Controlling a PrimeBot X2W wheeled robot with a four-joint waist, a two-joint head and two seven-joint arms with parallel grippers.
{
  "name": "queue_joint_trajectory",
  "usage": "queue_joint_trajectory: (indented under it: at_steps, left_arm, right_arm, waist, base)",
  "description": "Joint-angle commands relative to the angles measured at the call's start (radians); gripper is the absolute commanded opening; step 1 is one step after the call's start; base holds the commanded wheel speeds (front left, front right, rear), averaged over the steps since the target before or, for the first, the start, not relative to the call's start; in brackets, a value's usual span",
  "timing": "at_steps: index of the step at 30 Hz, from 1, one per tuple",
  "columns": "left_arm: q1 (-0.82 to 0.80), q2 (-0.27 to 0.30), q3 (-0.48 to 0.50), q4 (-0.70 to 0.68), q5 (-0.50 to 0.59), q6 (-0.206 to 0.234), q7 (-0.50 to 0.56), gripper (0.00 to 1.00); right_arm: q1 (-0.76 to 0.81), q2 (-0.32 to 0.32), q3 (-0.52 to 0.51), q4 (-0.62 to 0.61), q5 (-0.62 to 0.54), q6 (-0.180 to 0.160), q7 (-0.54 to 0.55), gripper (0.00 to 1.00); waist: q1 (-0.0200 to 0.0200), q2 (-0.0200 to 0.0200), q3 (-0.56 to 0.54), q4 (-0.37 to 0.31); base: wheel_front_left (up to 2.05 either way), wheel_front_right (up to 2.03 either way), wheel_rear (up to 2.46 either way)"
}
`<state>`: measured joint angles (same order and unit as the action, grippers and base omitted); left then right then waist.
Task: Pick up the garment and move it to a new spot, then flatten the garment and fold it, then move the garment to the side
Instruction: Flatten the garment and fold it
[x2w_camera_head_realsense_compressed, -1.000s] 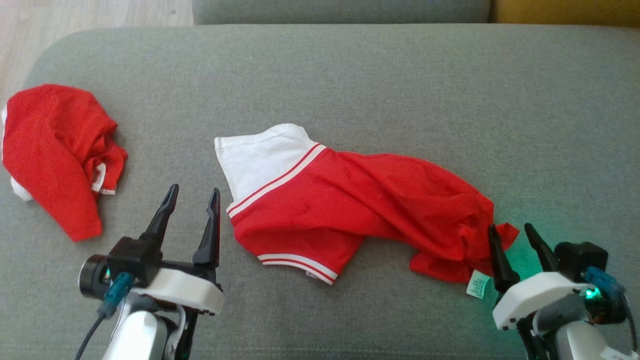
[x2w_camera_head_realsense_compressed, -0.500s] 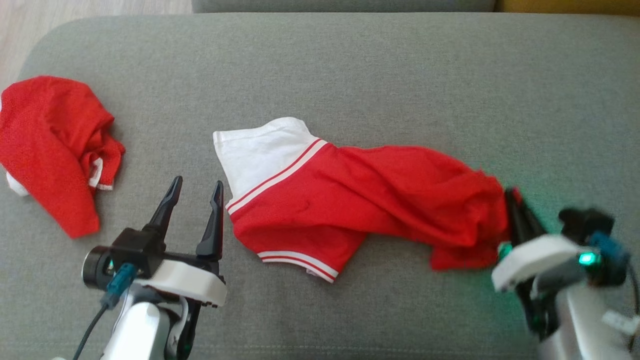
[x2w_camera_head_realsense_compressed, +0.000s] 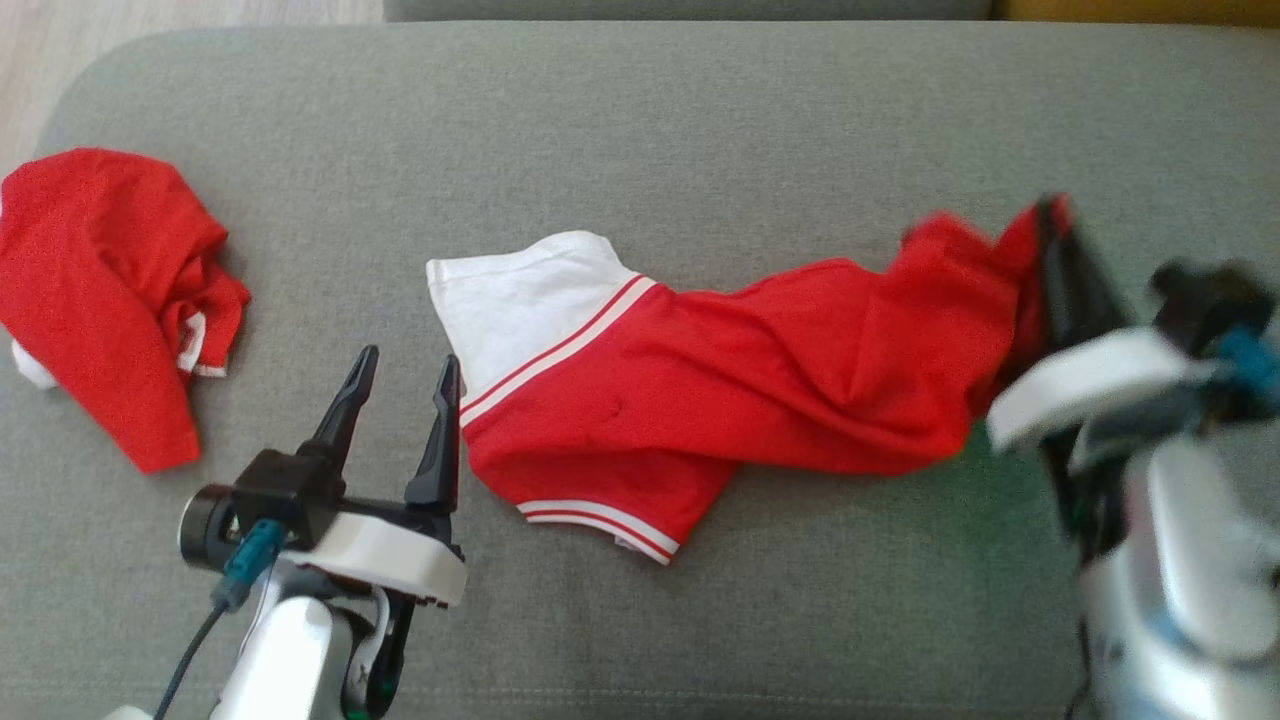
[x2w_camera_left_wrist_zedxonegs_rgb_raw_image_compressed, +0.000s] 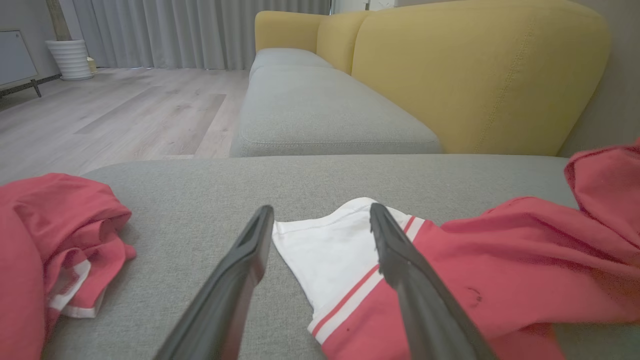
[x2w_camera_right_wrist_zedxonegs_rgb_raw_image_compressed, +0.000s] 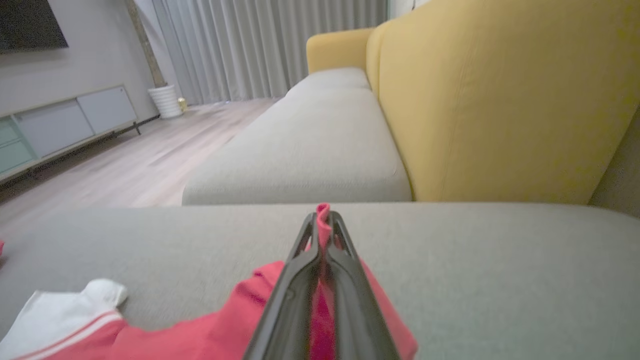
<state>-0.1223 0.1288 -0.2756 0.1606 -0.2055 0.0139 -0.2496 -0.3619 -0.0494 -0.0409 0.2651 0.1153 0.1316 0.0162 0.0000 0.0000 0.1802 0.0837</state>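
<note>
On the grey cushion (x2w_camera_head_realsense_compressed: 700, 130) in front of the robot, the red garment (x2w_camera_head_realsense_compressed: 720, 400) lies stretched out sideways. Its white end (x2w_camera_head_realsense_compressed: 520, 300) points toward the robot's left, and its red end runs up to the right gripper (x2w_camera_head_realsense_compressed: 1052, 212). That gripper is closed tight on the red cloth, a fold pinched between its two dark fingers. The cloth there stands up off the cushion while the rest lies flat on it. The left gripper (x2w_camera_head_realsense_compressed: 408, 358) sits just beside the white end, fingers spread wide and holding nothing; whether a fingertip touches the cloth I cannot tell. A second red garment (x2w_camera_head_realsense_compressed: 100, 290) lies crumpled well apart, at the cushion's left edge.

From the head view the right gripper is blurred, so the grip is hard to read. The right wrist view makes it plain, with a tongue of red cloth poking out past the pressed-together fingertips. The left wrist view shows the white end's corner framed between the spread fingers. Both wrist views also take in a yellow sofa back (x2w_camera_right_wrist_zedxonegs_rgb_raw_image_compressed: 500, 100), grey curtains (x2w_camera_right_wrist_zedxonegs_rgb_raw_image_compressed: 260, 45) and a wooden floor (x2w_camera_left_wrist_zedxonegs_rgb_raw_image_compressed: 125, 110) beyond.
</note>
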Motion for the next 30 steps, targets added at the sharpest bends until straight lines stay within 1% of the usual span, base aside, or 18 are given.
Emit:
queue_joint_trajectory:
  at_steps: [1, 4, 6, 10, 16, 17, 19, 21, 22, 23, 24, 27, 30]
  left_arm:
    - [-0.048, 0.007, 0.034, -0.036, -0.003, -0.005, -0.012, 1.00]
    - [-0.044, 0.003, 0.037, -0.038, -0.004, -0.006, -0.012, 1.00]
    - [-0.042, 0.003, 0.040, -0.039, -0.004, -0.008, -0.012, 1.00]
    - [-0.041, 0.003, 0.043, -0.038, -0.002, -0.012, -0.012, 1.00]
    - [-0.038, 0.006, 0.048, -0.035, 0.003, -0.013, -0.012, 1.00]
    - [-0.037, 0.006, 0.050, -0.034, 0.003, -0.013, -0.012, 1.00]
    - [-0.034, 0.006, 0.052, -0.031, 0.001, -0.013, -0.012, 1.00]
    - [-0.029, 0.006, 0.055, -0.028, 0.001, -0.012, -0.012, 1.00]
    - [-0.026, 0.007, 0.057, -0.027, 0.000, -0.011, -0.012, 1.00]
    - [-0.026, 0.007, 0.057, -0.027, 0.000, -0.011, -0.012, 1.00]
    - [-0.023, 0.007, 0.058, -0.026, 0.000, -0.011, -0.012, 1.00]
    - [-0.012, 0.008, 0.062, -0.023, -0.002, -0.009, -0.012, 1.00]
    - [0.002, 0.009, 0.065, -0.022, -0.002, -0.005, -0.012, 1.00]
  right_arm:
    - [0.068, -0.001, 0.044, -0.032, 0.014, -0.001, -0.006, 0.00]
    - [0.185, -0.001, 0.085, -0.037, 0.047, -0.001, 0.000, 0.00]
    - [0.252, -0.001, 0.094, -0.034, 0.071, -0.001, 0.004, 0.00]
    - [0.330, -0.001, 0.057, -0.023, 0.115, -0.001, -0.016, 0.00]
    - [0.357, -0.001, 0.003, 0.011, 0.145, -0.001, -0.032, 0.00]
    - [0.363, -0.001, 0.003, 0.027, 0.143, -0.001, -0.022, 0.09]
    - [0.372, -0.001, 0.005, 0.056, 0.153, -0.001, -0.013, 0.42]
    - [0.382, -0.001, 0.006, 0.088, 0.158, -0.001, -0.004, 0.51]
    - [0.385, -0.001, 0.008, 0.099, 0.163, -0.001, -0.006, 0.82]
    - [0.385, -0.001, 0.008, 0.099, 0.163, -0.001, -0.006, 0.82]
    - [0.386, -0.001, 0.009, 0.107, 0.165, -0.001, -0.010, 1.00]
    - [0.388, -0.001, 0.017, 0.102, 0.181, -0.001, -0.039, 1.00]
    - [0.394, -0.001, 0.030, 0.052, 0.184, -0.001, -0.068, 1.00]
  waist:
    - [0.0000, 0.0000, 0.005, 0.006]
    - [0.0000, 0.0000, 0.010, 0.006]
    - [0.0000, 0.0000, 0.014, 0.003]
    - [0.0000, 0.0000, 0.014, -0.002]
    - [0.0000, 0.0000, 0.007, -0.007]
    - [0.0000, 0.0000, 0.004, -0.007]
    - [0.0000, 0.0000, -0.001, -0.005]
    - [0.0000, 0.0000, -0.008, -0.005]
    - [0.0000, 0.0000, -0.012, -0.005]
    - [0.0000, 0.0000, -0.012, -0.005]
    - [0.0000, 0.0000, -0.015, -0.005]
    - [0.0000, 0.0000, -0.030, -0.008]
    - [0.0000, 0.0000, -0.048, -0.011]
  base:
    - [0.00, 0.00, 0.00]
    - [0.00, 0.00, 0.00]
    - [0.00, 0.00, 0.00]
    - [0.00, 0.00, 0.00]
    - [0.00, 0.00, 0.00]
    - [0.00, 0.00, 0.00]
    - [0.00, 0.00, 0.00]
    - [0.00, 0.00, 0.00]
    - [0.00, 0.00, 0.00]
    - [0.00, 0.00, 0.00]
    - [0.00, 0.00, 0.00]
    - [0.00, 0.00, 0.00]
    - [0.00, 0.00, 0.00]
